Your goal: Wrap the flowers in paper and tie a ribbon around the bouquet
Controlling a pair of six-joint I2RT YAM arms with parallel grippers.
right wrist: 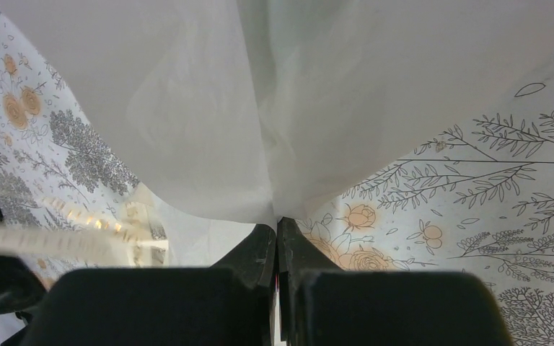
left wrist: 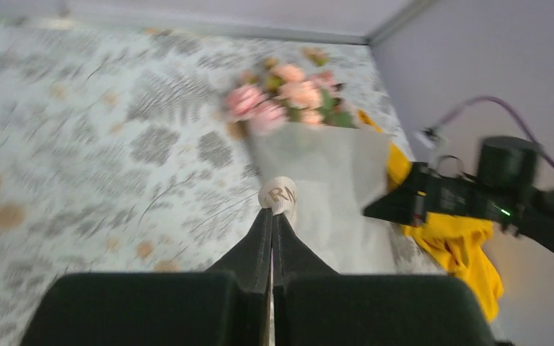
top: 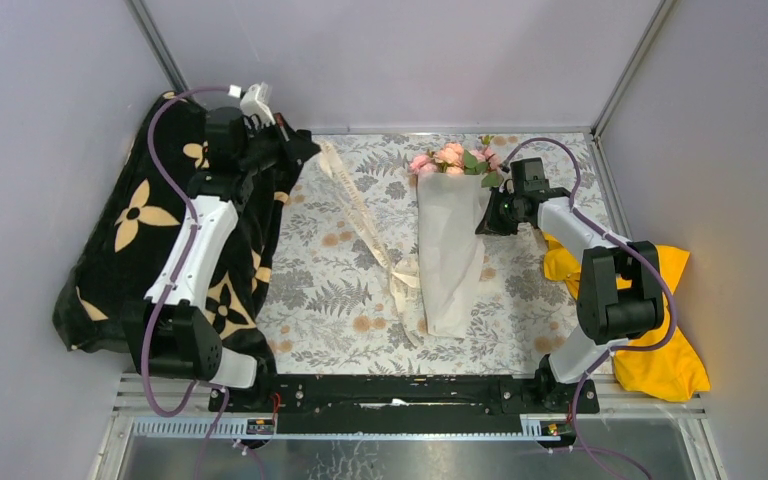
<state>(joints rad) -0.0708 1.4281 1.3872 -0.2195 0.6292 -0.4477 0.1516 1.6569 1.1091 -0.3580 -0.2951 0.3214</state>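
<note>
Over grey floral tablecloth [top: 340, 300]: clamping long cream lacy ribbon [top: 360, 215] in closed L gripper [top: 302, 150], pinching thin white wrapping paper [top: 450, 250] in R gripper [top: 484, 222]; needing ribbon taut.

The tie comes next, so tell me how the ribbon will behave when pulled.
Probably floppy: the ribbon trails in a long strip from the raised left gripper down to the bouquet. Likely light, as the shut left gripper holds one end in a fingertip pinch. It may drag against the bouquet.
</note>
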